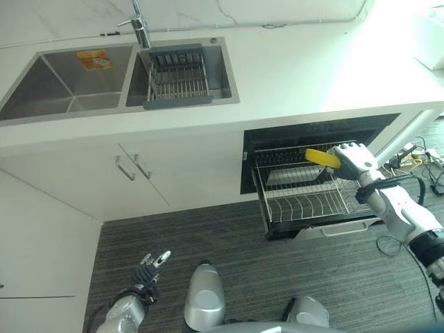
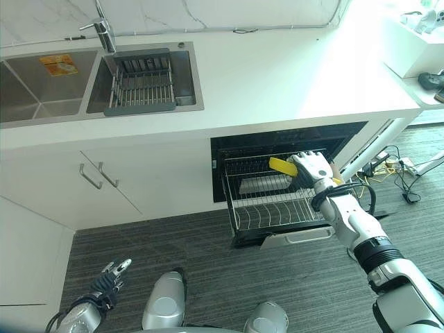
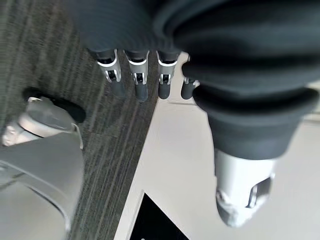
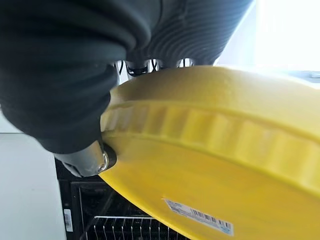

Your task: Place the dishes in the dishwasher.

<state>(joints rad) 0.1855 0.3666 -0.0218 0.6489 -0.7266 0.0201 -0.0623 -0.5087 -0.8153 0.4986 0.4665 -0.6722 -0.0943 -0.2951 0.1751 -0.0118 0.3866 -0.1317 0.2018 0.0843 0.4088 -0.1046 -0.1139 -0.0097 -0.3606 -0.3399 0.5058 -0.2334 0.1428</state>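
Low at the near edge of the head views, the left hand [image 1: 151,267] hangs over the dark striped floor [image 1: 229,236], its fingers [image 3: 139,80] straight and loosely spread, holding nothing. Beyond it, white cabinet doors [image 1: 166,173] with two metal handles [image 1: 133,167] stand under the white desk [image 1: 298,69]. Set into the desk at the far left is a double steel sink [image 1: 62,80]; its right basin carries a grey drying rack [image 1: 177,76], and a tap [image 1: 141,24] rises behind it.

Further right, the dishwasher [image 1: 316,132] is open under the desk, with its wire rack [image 1: 302,191] pulled out over the floor. Some tines of the rack stand upright in rows; I cannot tell if any dish already sits among them.

Over the rear part of that rack, the right hand [image 2: 313,166] grips a yellow plate [image 2: 282,166]. The plate sticks out from the hand toward the left, above the wires and apart from them. Seen from the right wrist, the plate [image 4: 215,160] lies right against the hand, with the thumb [image 4: 87,157] pressed on its ridged rim and the fingers curled over the opposite face.

At the far right, cables [image 1: 416,156] lie on the floor beside the dishwasher.
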